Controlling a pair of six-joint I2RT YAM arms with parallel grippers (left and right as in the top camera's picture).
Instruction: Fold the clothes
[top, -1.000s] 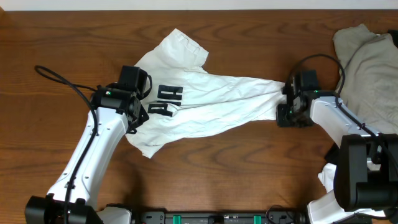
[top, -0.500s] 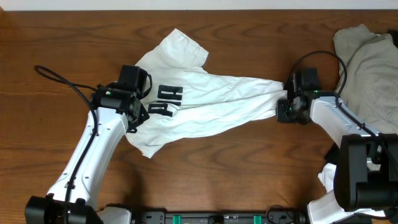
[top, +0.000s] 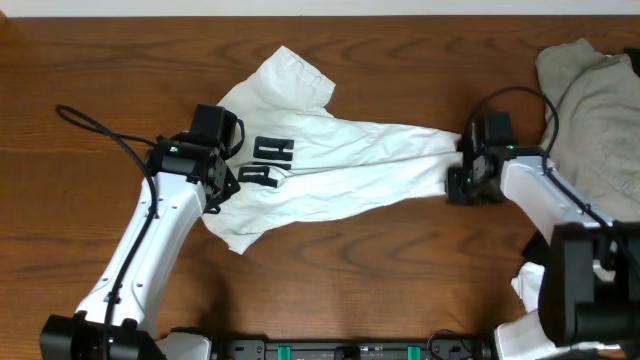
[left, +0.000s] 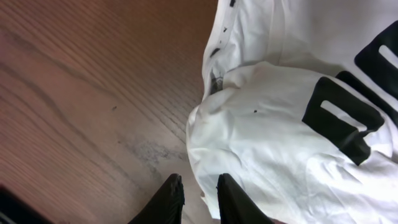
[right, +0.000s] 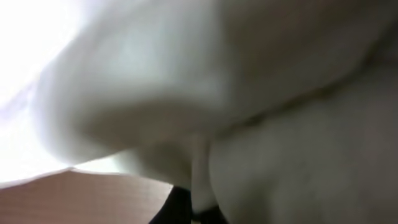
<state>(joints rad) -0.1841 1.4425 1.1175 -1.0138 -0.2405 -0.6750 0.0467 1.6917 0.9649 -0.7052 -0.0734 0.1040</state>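
The clothes, a white T-shirt (top: 340, 160) with dark block letters, lie stretched across the table's middle between both arms. My left gripper (top: 217, 200) sits at the shirt's left side beside the letters. In the left wrist view its fingers (left: 199, 194) stand almost together, and the shirt's (left: 280, 143) edge runs into the narrow gap. My right gripper (top: 458, 188) is at the shirt's bunched right end. In the right wrist view white cloth (right: 249, 93) fills the picture and the dark fingertips (right: 196, 210) pinch a fold of it.
A beige-grey garment (top: 595, 90) lies heaped at the back right, close behind the right arm. A small white piece (top: 525, 285) shows at the front right by the arm's base. The left arm's cable (top: 95, 125) loops over the wood at the left.
My right gripper has closed onto the shirt's right end. The left arm and the shirt's left side have not moved.
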